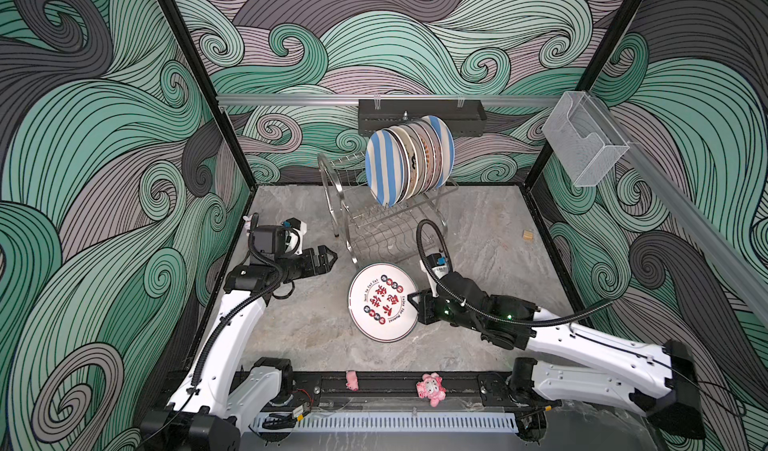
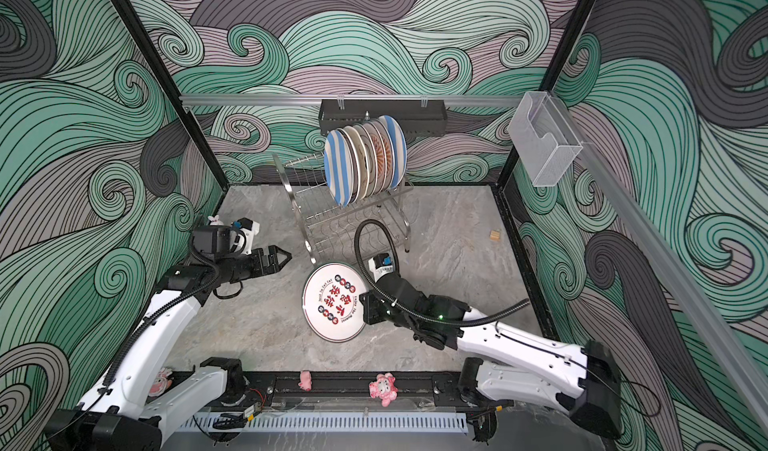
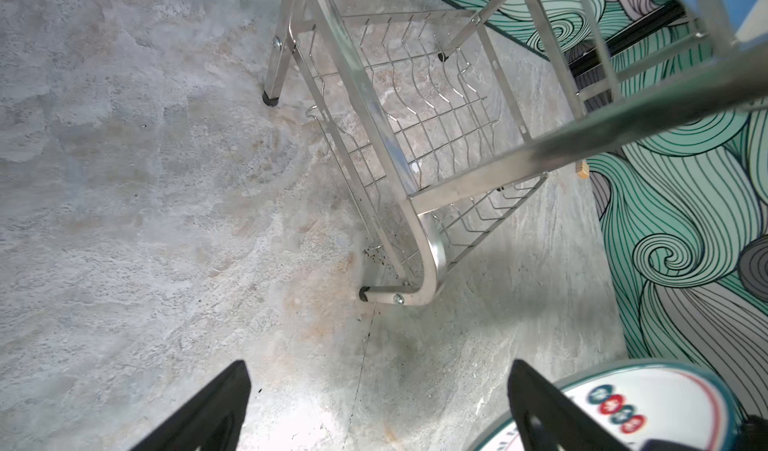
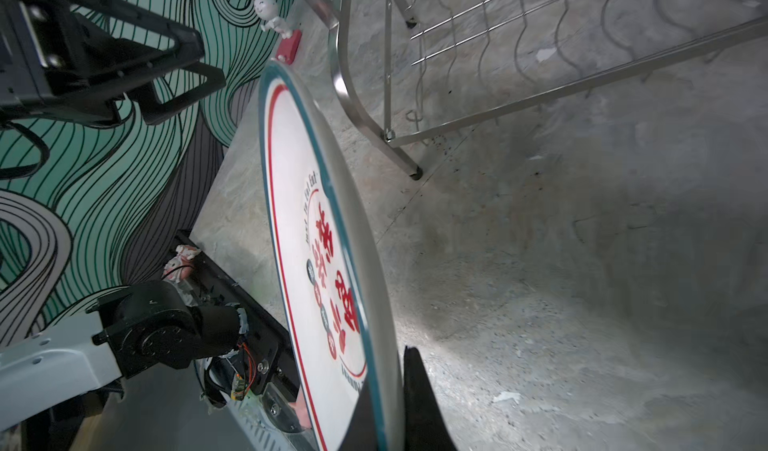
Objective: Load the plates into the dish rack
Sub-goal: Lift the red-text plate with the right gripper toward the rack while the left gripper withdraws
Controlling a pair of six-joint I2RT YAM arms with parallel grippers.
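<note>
Both top views: pinching three-o'clock rim of round white teal-rimmed ceramic plate (image 1: 382,303) with right end effector (image 1: 412,299) for upright racking

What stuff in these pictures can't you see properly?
Back plates in the dish rack, both top views: the striped plate and each other hide them, so patterns stay unclear.
Small writing on the held plate, top views: too small to read.
Right gripper, right wrist view: its fingers run off the picture's edge.
Tan block by the wall, top views: too small to identify.
</note>
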